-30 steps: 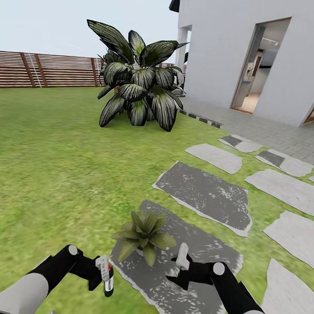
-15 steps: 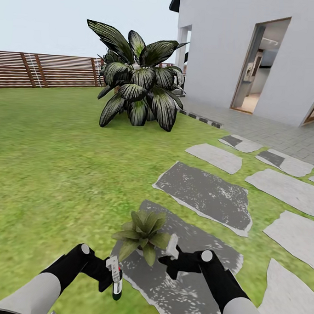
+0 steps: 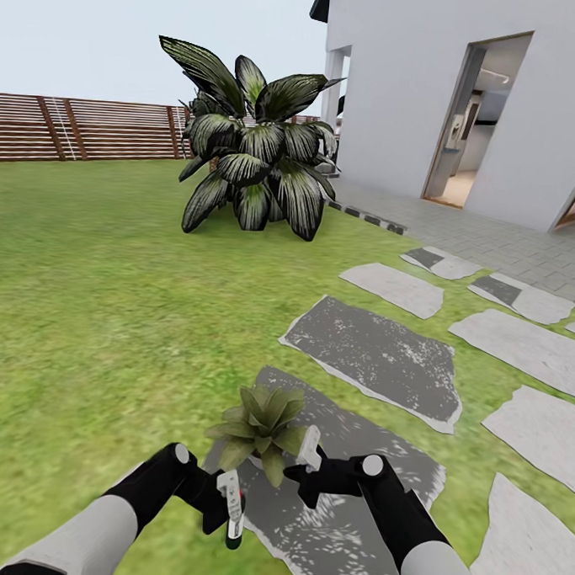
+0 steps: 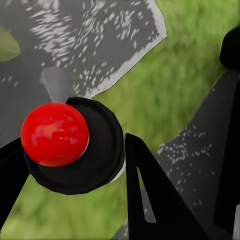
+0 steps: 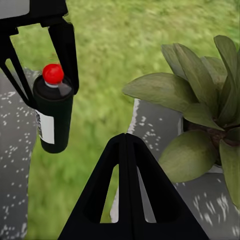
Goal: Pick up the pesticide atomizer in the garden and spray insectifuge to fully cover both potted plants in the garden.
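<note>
My left claw (image 3: 228, 505) grips the spray bottle (image 3: 233, 521) beside the potted plant (image 3: 262, 427) on the stepping stone's (image 3: 342, 526) edge for spraying; my right claw is shut and empty.

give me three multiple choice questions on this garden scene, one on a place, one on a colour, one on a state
1. The small potted plant with pointed green leaves stands on:
A. a grey stepping stone
B. the lawn
C. the paved patio

2. The tip of the slim dark atomizer bottle is:
A. white
B. red
C. yellow

3. The left gripper is:
A. open and empty
B. shut on the bottle
C. resting on the grass

Answers:
1 A, its pot sits on the speckled stone.
2 B, the left wrist view shows a red ball tip.
3 B, fingers clamp the bottle in the right wrist view.
</note>
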